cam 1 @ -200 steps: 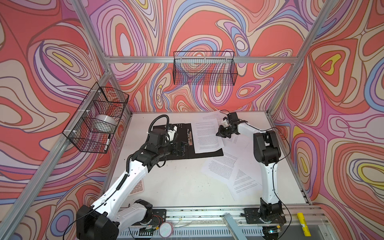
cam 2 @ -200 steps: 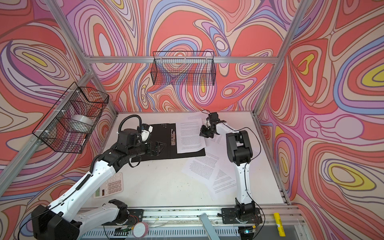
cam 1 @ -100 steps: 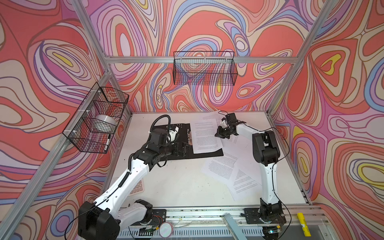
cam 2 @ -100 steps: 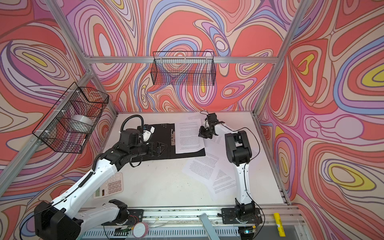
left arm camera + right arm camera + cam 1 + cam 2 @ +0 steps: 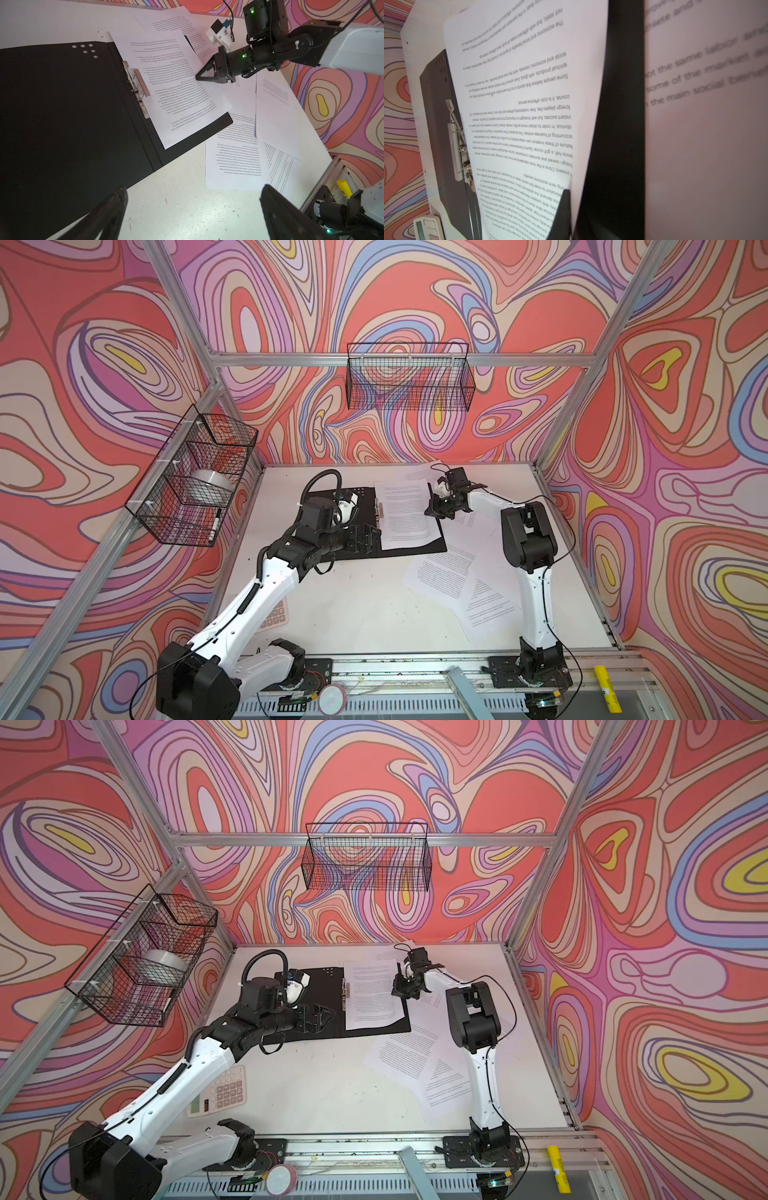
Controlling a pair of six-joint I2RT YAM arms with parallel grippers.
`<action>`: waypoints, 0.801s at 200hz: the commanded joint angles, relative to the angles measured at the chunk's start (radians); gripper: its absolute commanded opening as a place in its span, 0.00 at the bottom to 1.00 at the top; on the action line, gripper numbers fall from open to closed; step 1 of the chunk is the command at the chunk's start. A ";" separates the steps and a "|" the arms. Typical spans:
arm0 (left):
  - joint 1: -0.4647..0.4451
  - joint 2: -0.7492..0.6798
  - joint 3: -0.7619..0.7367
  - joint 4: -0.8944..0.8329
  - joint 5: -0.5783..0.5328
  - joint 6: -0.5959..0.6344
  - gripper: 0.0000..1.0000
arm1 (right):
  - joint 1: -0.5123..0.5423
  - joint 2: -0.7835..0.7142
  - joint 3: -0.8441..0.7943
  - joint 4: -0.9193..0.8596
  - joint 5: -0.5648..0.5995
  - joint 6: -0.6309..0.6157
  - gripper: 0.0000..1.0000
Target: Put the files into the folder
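As it presses shut onto one sheet point(image 5: 405, 516), the right end effector point(image 5: 432, 512) has crept toward the clip point(image 5: 378, 509).
The sheet lies in the open folder point(image 5: 415, 551), overhanging its far edge. Other files point(image 5: 444, 572) lie loose on the tabletop point(image 5: 353, 605). The left end effector point(image 5: 365, 537) hovers spread, with bare room nearer.

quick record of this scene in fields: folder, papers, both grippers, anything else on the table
folder: open flat on table, black inside up
clip: metal, by the spine
sheet in folder: one printed page on the right half, its edge at the clip
loose sheets: several, overlapping, on the table right of the folder
left gripper: open, empty, above the folder's near edge
right gripper: fingers shut, tips at that page's outer edge; pinch unclear
calculator: near side, by the left arm
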 commanded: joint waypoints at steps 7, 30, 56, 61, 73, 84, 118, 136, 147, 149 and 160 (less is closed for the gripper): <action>0.005 0.008 0.011 -0.003 0.016 0.009 1.00 | 0.004 -0.034 -0.044 -0.009 0.026 0.016 0.00; 0.005 0.008 0.011 -0.003 0.017 0.010 1.00 | 0.006 -0.042 -0.053 -0.013 0.036 0.012 0.00; 0.004 0.009 0.010 -0.005 0.017 0.009 1.00 | 0.006 -0.056 -0.065 -0.022 0.056 0.002 0.00; 0.005 0.011 0.010 -0.004 0.018 0.009 1.00 | 0.006 -0.058 -0.066 -0.024 0.060 -0.001 0.00; 0.005 0.010 0.011 -0.004 0.019 0.007 1.00 | 0.006 -0.062 -0.067 -0.030 0.064 -0.006 0.00; 0.004 0.013 0.011 -0.004 0.019 0.007 1.00 | 0.006 -0.065 -0.068 -0.033 0.067 -0.008 0.00; 0.005 0.013 0.010 -0.005 0.018 0.008 1.00 | 0.006 -0.076 -0.086 -0.026 0.069 -0.003 0.00; 0.005 0.014 0.012 -0.005 0.020 0.007 1.00 | 0.007 -0.080 -0.092 -0.017 0.064 0.000 0.00; 0.004 0.015 0.011 -0.006 0.019 0.007 1.00 | 0.006 -0.081 -0.094 -0.018 0.061 -0.001 0.00; 0.004 0.015 0.011 -0.006 0.020 0.007 1.00 | 0.007 -0.082 -0.094 -0.018 0.061 0.000 0.00; 0.004 0.016 0.011 -0.007 0.019 0.007 1.00 | 0.006 -0.082 -0.101 -0.018 0.063 -0.001 0.00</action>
